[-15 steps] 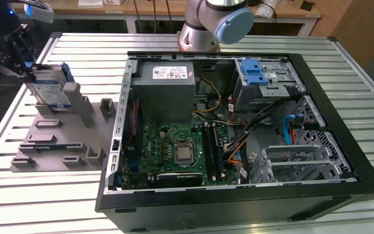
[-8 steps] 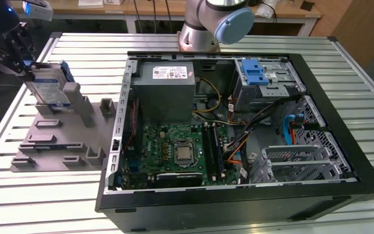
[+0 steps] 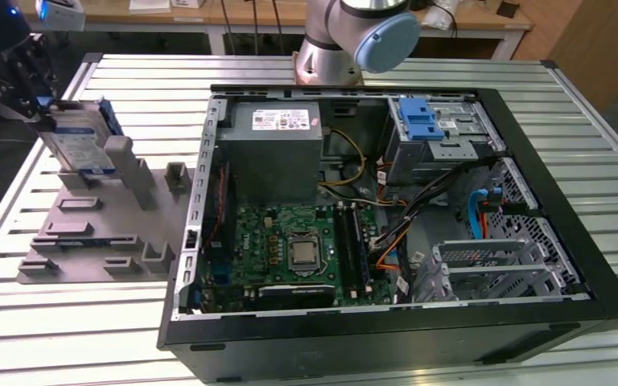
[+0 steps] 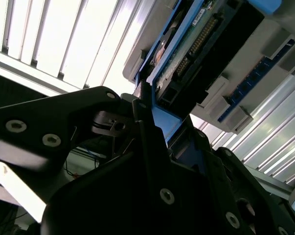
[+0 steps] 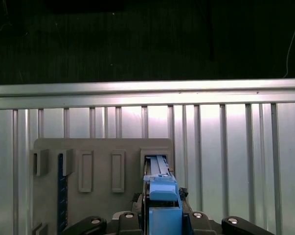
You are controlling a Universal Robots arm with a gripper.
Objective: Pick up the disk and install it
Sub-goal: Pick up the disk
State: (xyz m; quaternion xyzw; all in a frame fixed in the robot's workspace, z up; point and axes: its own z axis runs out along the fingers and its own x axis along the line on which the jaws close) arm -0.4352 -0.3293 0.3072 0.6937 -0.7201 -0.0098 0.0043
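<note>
Claw closure was on the disk. In both wrist views the black fingers lay against the two sides of its blue carrier frame with no gap visible, so the grip was judged as made. The disk stood on edge, upright, at the far end of the grey holding fixture, which lay on the ribbed metal surface at the exterior view's left. Its lower edge was at one of the fixture's slots, and whether it had cleared that slot could not be determined. Just to the right of the fixture in the exterior view, the open computer case lay on its side with the motherboard exposed. The metal drive bay with a blue latch sat in the far corner of the case, toward the exterior view's right, well apart from the disk. Assessment: the grasp part of the pick-up appeared complete, but a lift was not confirmed. Carrying the disk to the case and installing it were not yet done.
</note>
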